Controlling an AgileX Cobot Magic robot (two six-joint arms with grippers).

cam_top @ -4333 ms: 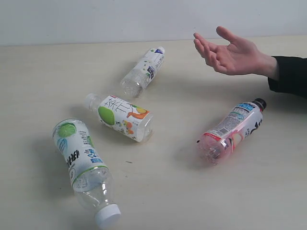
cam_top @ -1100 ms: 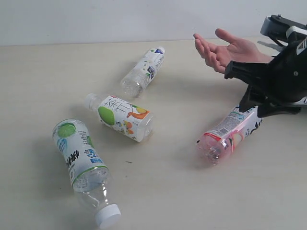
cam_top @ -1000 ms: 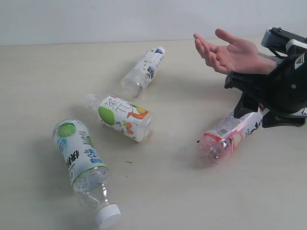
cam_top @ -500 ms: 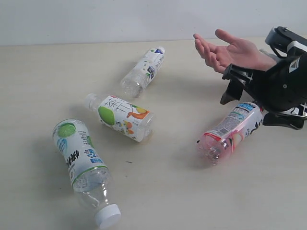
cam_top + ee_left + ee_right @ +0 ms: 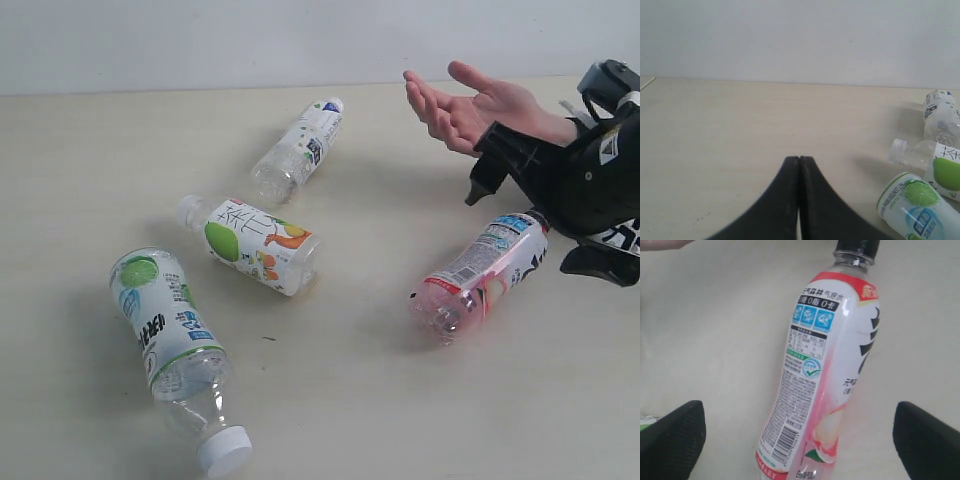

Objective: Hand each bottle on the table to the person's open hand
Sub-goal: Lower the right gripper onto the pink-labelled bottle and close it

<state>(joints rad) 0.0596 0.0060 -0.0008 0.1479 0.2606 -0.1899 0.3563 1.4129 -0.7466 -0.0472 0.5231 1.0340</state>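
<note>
Above the table (image 5: 380,420), the right gripper (image 5: 530,230) hovers spread wide over the lying pink bottle (image 5: 485,275), near the person's open hand (image 5: 480,110). The left gripper (image 5: 799,165) is clenched, empty. Closing jaws may push the round bottle so it rolls away. Compared with a second ago, these jaws are wider.

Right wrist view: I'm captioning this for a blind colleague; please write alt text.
A pink bottle with a black cap lies on its side on the pale table, framed by the right gripper, its jaws spread wide on either side without touching it.
</note>
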